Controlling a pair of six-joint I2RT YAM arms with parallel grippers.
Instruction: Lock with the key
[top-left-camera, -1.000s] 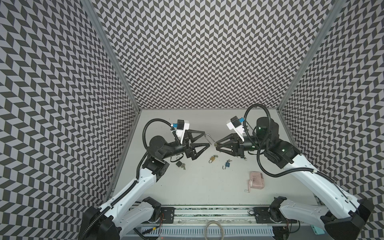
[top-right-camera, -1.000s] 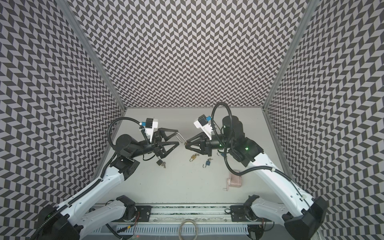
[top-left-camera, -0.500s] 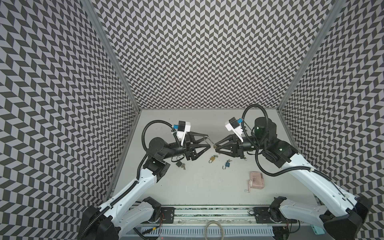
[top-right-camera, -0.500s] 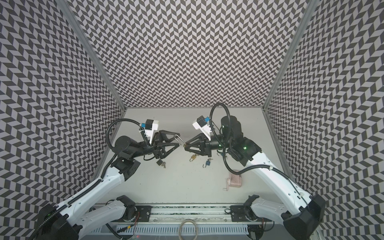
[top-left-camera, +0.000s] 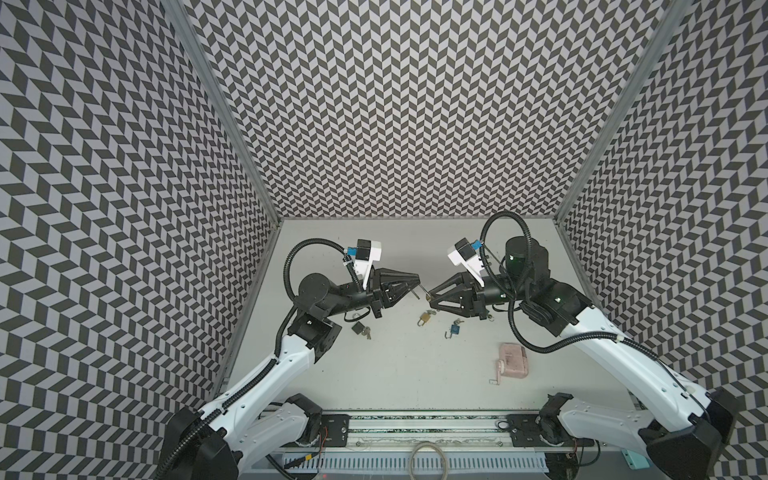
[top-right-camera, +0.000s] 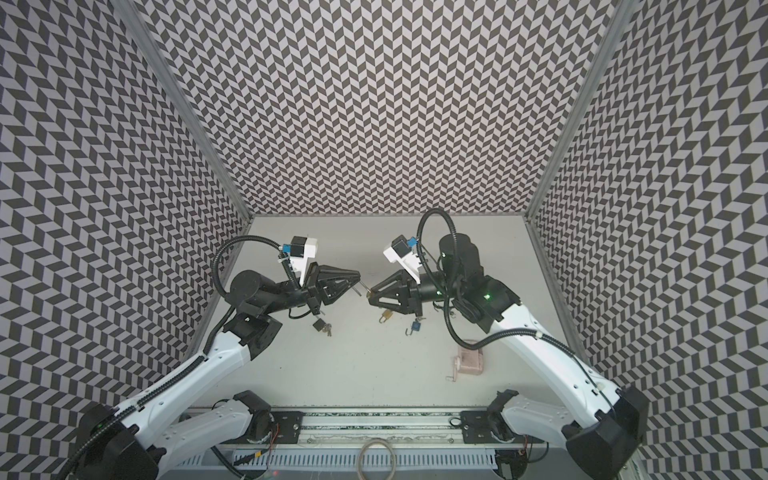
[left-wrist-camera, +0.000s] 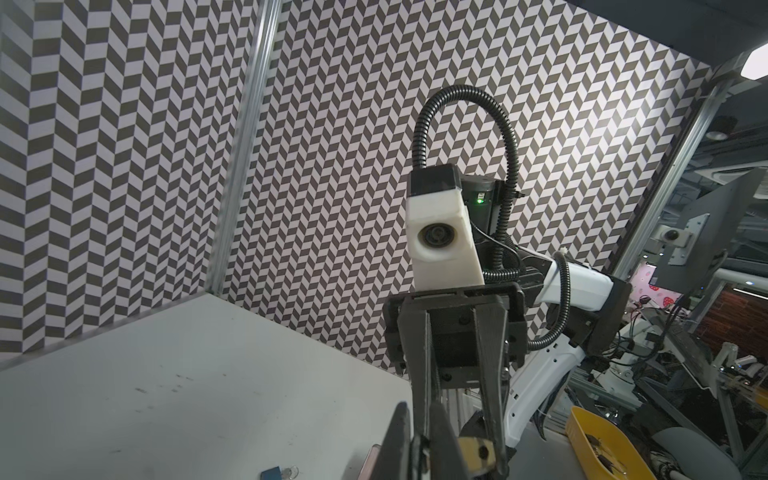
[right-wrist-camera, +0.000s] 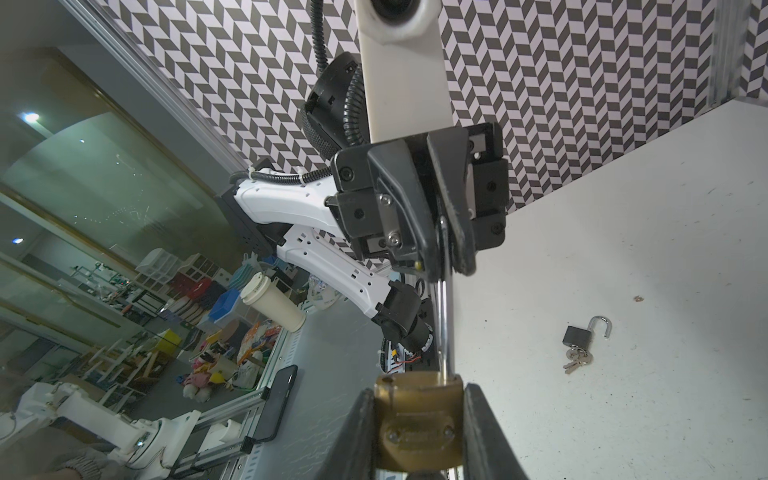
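Right wrist view: right fingers clamp the brass padlock; left fingers pinch its shackle.

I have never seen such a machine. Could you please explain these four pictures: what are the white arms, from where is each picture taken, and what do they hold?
This is a robot with two arms at a grey table. Each arm ends in a two-fingered tool. Two pictures look down from one camera head above, so they are nearly alike. The other two come from a small camera on each wrist. The right tool grips a brass padlock by its body. The left tool is shut on its silver shackle, which is pulled open. On the table lie a black padlock with keys, a second brass padlock, a blue padlock and a pink item that I cannot identify.
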